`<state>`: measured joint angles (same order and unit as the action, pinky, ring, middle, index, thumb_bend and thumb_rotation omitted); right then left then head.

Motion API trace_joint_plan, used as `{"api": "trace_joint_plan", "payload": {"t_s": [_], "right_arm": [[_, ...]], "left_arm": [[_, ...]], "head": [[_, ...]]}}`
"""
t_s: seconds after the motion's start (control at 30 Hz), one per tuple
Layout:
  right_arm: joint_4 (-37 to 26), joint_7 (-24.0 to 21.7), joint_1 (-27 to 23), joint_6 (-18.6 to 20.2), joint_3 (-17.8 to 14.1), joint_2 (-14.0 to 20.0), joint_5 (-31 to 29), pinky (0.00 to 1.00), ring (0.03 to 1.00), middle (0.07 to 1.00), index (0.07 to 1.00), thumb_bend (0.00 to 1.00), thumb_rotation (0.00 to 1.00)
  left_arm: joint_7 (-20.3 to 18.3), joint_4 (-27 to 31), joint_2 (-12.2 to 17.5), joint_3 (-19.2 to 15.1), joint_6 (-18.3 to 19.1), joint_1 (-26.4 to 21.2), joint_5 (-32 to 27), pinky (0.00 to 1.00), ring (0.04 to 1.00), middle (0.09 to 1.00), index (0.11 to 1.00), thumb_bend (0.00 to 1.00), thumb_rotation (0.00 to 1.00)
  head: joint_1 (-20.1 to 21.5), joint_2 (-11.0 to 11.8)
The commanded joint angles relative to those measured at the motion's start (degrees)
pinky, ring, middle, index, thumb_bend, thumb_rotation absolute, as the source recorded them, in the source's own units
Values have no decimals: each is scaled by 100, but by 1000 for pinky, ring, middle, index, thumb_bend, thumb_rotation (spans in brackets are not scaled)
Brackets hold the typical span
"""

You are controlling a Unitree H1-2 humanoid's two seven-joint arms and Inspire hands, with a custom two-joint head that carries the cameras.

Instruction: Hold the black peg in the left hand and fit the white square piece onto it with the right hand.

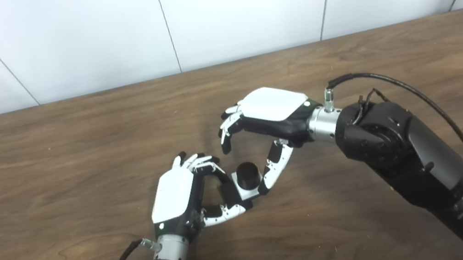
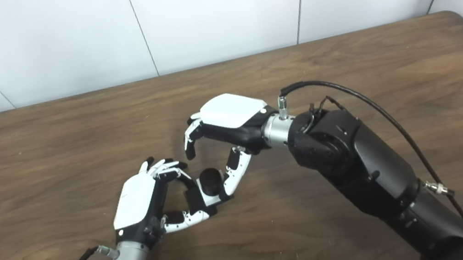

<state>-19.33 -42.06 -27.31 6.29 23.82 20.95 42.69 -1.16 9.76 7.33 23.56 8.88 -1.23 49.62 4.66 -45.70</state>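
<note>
A short black peg (image 1: 248, 174) stands near the table's middle with the white square piece (image 1: 244, 190) around its base. My left hand (image 1: 179, 194) lies just left of the pair, its fingers and thumb closed against the pair's left side. The exact contact is hidden by the fingertips. My right hand (image 1: 264, 115) hovers above and to the right. Its fingers (image 1: 228, 131) curl in the air, apart from the peg, and its thumb (image 1: 273, 171) reaches down so that the tip touches the white piece's right edge. In the right eye view the peg (image 2: 210, 180) shows between both hands.
The brown wooden table (image 1: 56, 167) spreads wide on all sides of the hands. A white panelled wall (image 1: 240, 7) stands behind its far edge. My right forearm (image 1: 402, 154) and its black cable (image 1: 422, 100) cross the right side of the table.
</note>
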Motion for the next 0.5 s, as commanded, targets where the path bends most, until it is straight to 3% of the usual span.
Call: {"api": "trace_joint_plan", "payload": {"t_s": [0.0,0.27,0.47], "right_arm": [[-66,85,-145,-54,-100,61,-47,930,923,819,671,958,318],[-154,64,-83,49,-180,71,-39,941,921,825,705,984,312],[-307,53,129,96,-429,244,-129,942,929,830,712,983,307]], "left_arm": [[-202,-104,-7,87,17,15,-23,1000,869,771,485,522,54],[-192,-108,-2,98,17,15,12,1000,867,771,485,521,55],[-192,-137,10,69,17,-8,-10,1000,864,768,485,522,55]], "head": [[3,-7],[5,-6],[26,-9]]}}
